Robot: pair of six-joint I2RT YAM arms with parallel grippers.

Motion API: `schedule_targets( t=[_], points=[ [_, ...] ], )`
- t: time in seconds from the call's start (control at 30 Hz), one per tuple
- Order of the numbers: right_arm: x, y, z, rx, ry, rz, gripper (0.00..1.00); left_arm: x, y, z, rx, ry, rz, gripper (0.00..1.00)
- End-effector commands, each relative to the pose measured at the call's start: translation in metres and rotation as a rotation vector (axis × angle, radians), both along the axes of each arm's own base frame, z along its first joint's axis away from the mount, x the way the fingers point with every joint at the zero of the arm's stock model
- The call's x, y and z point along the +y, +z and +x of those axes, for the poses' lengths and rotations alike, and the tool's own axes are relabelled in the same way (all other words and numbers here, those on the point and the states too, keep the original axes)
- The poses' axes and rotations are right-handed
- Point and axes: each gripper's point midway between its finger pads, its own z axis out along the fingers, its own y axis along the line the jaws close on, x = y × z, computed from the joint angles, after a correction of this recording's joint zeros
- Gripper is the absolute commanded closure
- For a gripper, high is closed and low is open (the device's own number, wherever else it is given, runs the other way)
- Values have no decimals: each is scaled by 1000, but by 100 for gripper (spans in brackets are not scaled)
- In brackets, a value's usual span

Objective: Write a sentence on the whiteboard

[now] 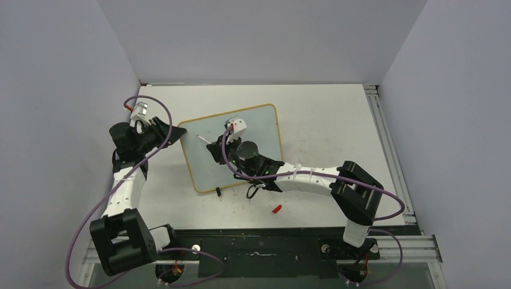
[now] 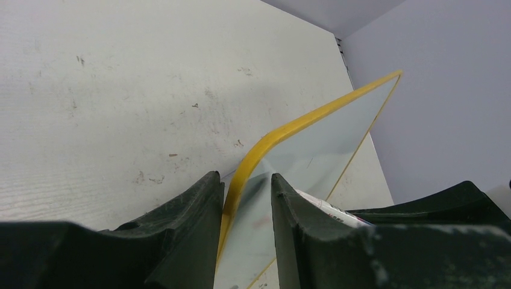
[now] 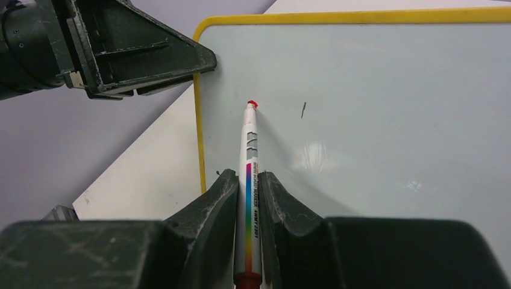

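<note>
The right hand pinches a white marker, its red tip at the whiteboard face, close to the edge nearest the left hand (whether it touches cannot be told). The left hand is spread astride the whiteboard's yellow corner, with a gap beside one finger. The whiteboard lies skewed on the desk, and a red cap lies off its near edge.

The white surface is scuffed and flecked with small dark marks. The whiteboard sits on it left of centre, turned askew, with a black clip foot at its near edge. A small red piece lies apart from the whiteboard, toward the surface's near edge
</note>
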Motion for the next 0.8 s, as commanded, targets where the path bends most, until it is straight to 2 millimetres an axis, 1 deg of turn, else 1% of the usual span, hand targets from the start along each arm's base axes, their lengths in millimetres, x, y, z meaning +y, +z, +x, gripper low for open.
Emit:
schedule_targets(
  t=[0.0, 0.33, 0.57, 0.77],
  points=[
    [9, 23, 5, -38, -9, 60, 95, -3, 9, 2, -45, -26, 18, 68],
    [19, 11, 2, -21, 32, 28, 95, -3, 9, 2, -48, -27, 19, 69],
    [22, -5, -2, 7, 54, 6, 95, -3, 9, 2, -47, -28, 18, 70],
    [22, -20, -9, 27, 66, -20, 95, -3, 10, 1, -50, -29, 19, 70]
  ],
)
